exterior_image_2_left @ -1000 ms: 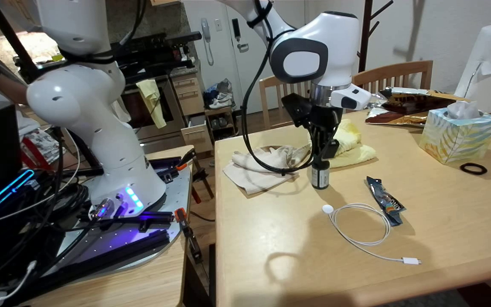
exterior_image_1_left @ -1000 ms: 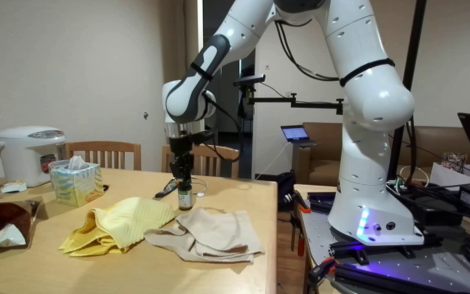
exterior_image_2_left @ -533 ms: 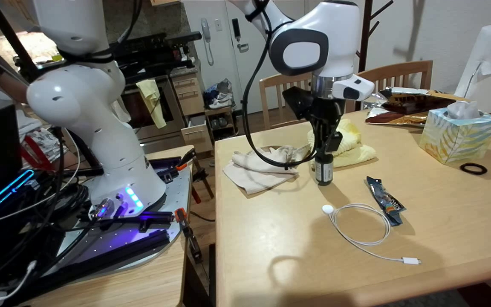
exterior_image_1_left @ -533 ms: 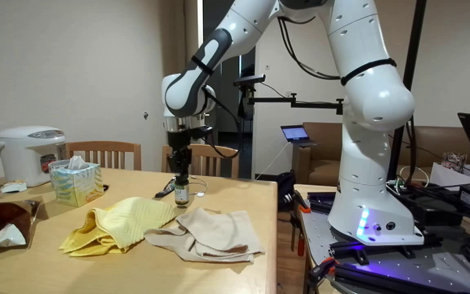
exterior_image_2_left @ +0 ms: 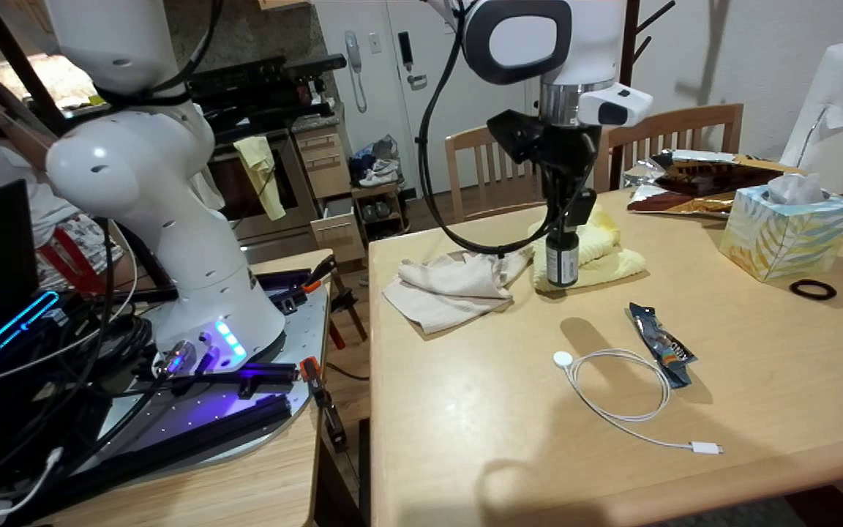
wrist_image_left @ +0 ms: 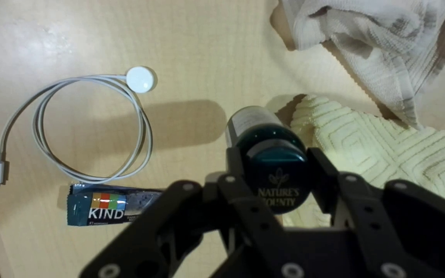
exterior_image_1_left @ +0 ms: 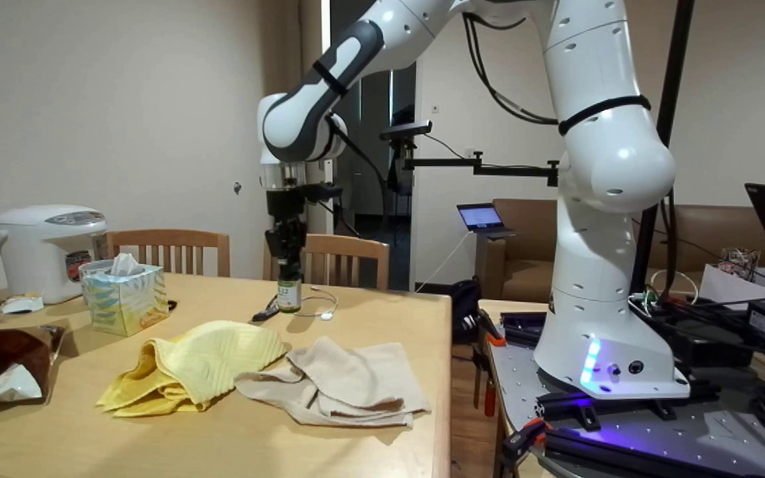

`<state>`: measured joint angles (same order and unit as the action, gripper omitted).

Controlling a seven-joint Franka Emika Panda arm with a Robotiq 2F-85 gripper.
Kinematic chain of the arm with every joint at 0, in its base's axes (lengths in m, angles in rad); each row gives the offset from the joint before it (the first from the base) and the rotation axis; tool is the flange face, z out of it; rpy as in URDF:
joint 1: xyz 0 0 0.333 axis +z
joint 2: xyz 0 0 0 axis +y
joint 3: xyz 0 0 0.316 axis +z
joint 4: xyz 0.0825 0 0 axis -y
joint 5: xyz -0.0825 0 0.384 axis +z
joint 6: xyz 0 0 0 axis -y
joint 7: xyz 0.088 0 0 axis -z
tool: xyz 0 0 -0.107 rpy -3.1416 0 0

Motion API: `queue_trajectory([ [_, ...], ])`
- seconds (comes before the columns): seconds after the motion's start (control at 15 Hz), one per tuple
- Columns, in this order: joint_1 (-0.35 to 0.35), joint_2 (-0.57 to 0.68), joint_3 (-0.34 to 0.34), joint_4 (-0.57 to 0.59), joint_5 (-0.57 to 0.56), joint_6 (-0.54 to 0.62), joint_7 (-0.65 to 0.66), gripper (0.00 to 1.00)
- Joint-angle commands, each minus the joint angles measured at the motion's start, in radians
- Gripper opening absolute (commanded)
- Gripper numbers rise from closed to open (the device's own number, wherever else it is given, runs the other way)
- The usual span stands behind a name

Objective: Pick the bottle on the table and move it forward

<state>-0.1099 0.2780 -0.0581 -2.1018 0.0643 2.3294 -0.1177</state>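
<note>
The claw (wrist_image_left: 278, 166) pinches the dark cap (wrist_image_left: 278, 181), marked NATURE'S, of a little bottle (exterior_image_2_left: 562, 262) with a white label (wrist_image_left: 251, 119), above a bench (exterior_image_2_left: 451, 410) where a wrapper (wrist_image_left: 108, 208) says KIND.

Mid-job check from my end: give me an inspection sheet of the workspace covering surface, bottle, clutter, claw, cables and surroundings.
Surface: light wooden table, glare in spots; spills, nothing seen.
Bottle: labelled, dark cap; near upright, above the table, not touching it.
Clutter: yellow cloth, beige cloth, snack bar, tissue box, black ring, snack bags, paper towel roll, hot-water pot.
Claw: closed on the bottle at its cap end.
Cables: white charging cable loosely coiled on the table near the snack bar; black cable looping down beside the claw.
Surroundings: wooden chairs at the table, couch, laptop; person partly visible toward the left edge in an exterior view.
</note>
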Motion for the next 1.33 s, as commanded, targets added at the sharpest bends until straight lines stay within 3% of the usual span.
queue_trajectory([
  [0.0, 0.015, -0.024, -0.002, 0.061, -0.020, -0.085, 0.036, 0.19],
  [0.8, 0.030, 0.165, 0.003, 0.552, -0.005, -0.425, 0.096, 0.19],
  [1.07, 0.016, 0.258, 0.010, 0.702, 0.016, -0.491, 0.077, 0.19],
  [1.27, 0.012, 0.324, 0.019, 0.763, 0.029, -0.476, 0.068, 0.19],
])
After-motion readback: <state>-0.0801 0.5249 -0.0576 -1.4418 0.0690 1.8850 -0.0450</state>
